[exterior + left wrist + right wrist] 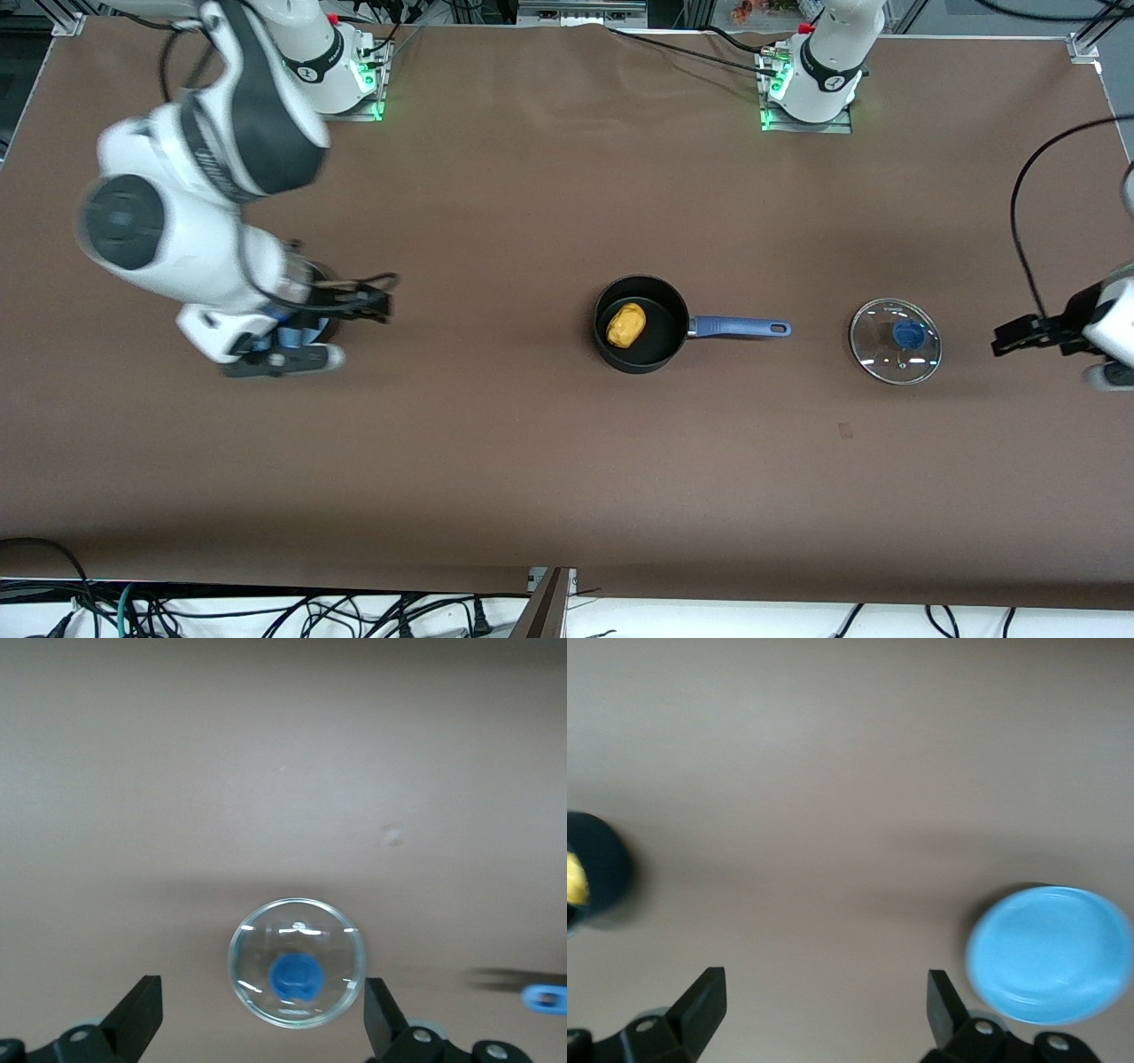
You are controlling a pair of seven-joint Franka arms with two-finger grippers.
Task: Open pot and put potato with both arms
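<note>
The black pot (660,350) stands open in the middle of the table, its blue handle (740,327) pointing toward the left arm's end. The yellow-orange potato (625,324) lies inside it. The glass lid (895,340) with its blue knob lies flat on the table past the handle's end. My left gripper (1007,338) is open and empty, up in the air beside the lid toward the left arm's end. In the left wrist view the lid (297,962) lies between its fingers (142,1014). My right gripper (381,299) is open and empty over bare table. The pot's rim (598,870) and potato (574,879) show in the right wrist view.
A flat light-blue plate (1050,954) lies at the right arm's end of the table, mostly hidden under the right wrist in the front view (310,335). The brown table cover (532,461) runs to the edge nearest the camera, with cables below it.
</note>
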